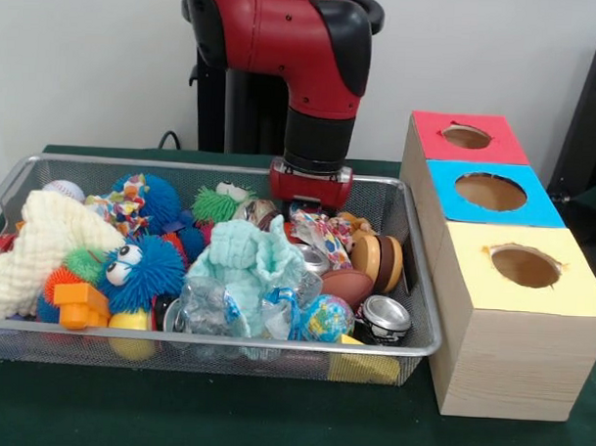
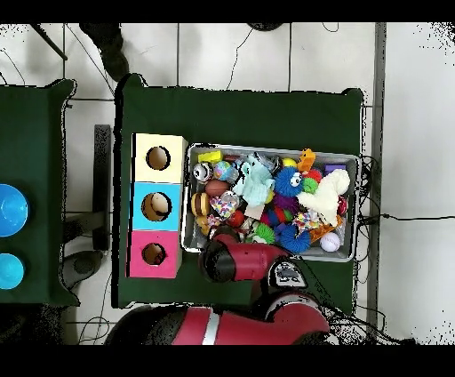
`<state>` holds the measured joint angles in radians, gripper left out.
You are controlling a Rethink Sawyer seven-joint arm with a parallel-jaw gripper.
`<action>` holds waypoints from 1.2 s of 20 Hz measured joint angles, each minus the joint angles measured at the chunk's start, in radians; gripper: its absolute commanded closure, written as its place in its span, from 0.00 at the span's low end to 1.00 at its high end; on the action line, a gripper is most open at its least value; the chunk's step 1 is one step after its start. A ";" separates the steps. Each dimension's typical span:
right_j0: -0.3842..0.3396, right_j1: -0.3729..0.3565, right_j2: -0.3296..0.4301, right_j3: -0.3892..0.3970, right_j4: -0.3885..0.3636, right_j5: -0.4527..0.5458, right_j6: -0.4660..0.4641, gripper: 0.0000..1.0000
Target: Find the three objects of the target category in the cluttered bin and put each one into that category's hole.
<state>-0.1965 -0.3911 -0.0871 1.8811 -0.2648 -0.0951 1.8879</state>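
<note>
— From the left: a cream cloth (image 1: 38, 248), a blue googly-eyed puffer (image 1: 140, 269), a mint cloth (image 1: 248, 260), all heaped in the wire basket (image 1: 215, 352) on the green desk (image 1: 223, 416).

— Where are the little toys it wants?

— I can't pick them out for certain. That tan, burger-like thing (image 1: 378, 261) near the right wall might be one; I'd guess light, smooth, a bit slippery. Best pinched across its middle.

— And the fingers?

— The gripper (image 1: 309, 196) is sunk into the pile at the back rim. Open or closed, holding anything? I can't tell.

— The red-topped hole (image 1: 466, 137)?

— Farthest box, right of the basket, empty.
</note>
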 measured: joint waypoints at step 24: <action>-0.019 -0.009 -0.009 -0.075 -0.010 0.069 0.000 0.00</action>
<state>-0.2153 -0.4000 -0.0961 1.8058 -0.2744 -0.0259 1.8877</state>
